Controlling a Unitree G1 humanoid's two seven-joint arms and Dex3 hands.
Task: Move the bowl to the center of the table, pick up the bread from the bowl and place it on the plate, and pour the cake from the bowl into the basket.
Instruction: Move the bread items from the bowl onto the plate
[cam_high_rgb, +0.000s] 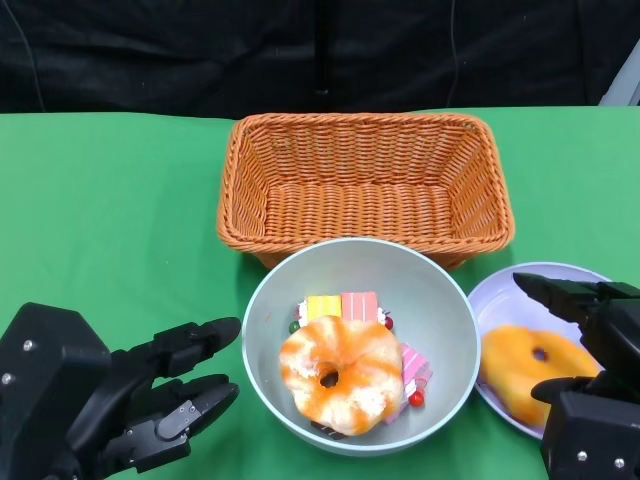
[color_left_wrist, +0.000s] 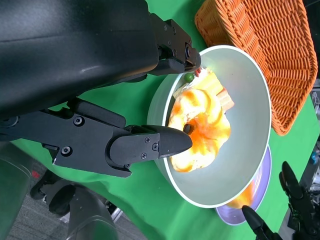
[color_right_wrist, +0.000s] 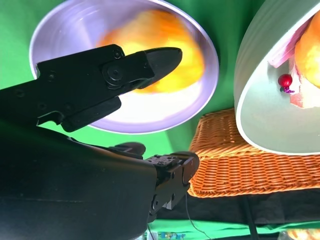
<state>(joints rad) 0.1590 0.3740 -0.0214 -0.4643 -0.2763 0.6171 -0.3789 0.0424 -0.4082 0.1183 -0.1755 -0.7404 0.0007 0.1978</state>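
A pale green bowl (cam_high_rgb: 425, 290) stands in front of the wicker basket (cam_high_rgb: 365, 122). In the bowl an orange-glazed ring of bread (cam_high_rgb: 340, 375) lies on top of pink and yellow cake pieces (cam_high_rgb: 358, 305). A second orange bread (cam_high_rgb: 520, 368) lies on the lilac plate (cam_high_rgb: 500, 300), right of the bowl. My left hand (cam_high_rgb: 120, 400) hovers left of the bowl, fingers apart and pointing at its rim, holding nothing. My right hand (cam_high_rgb: 590, 370) hangs over the plate's right side with its fingers (color_right_wrist: 150, 62) spread above the bread (color_right_wrist: 192, 67), not touching it.
The basket (color_left_wrist: 270, 55) is empty and sits just behind the bowl (color_left_wrist: 245, 155), almost touching it. Green cloth covers the table, with bare cloth to the left of the basket. The plate (color_right_wrist: 150, 117) lies close against the bowl's right side.
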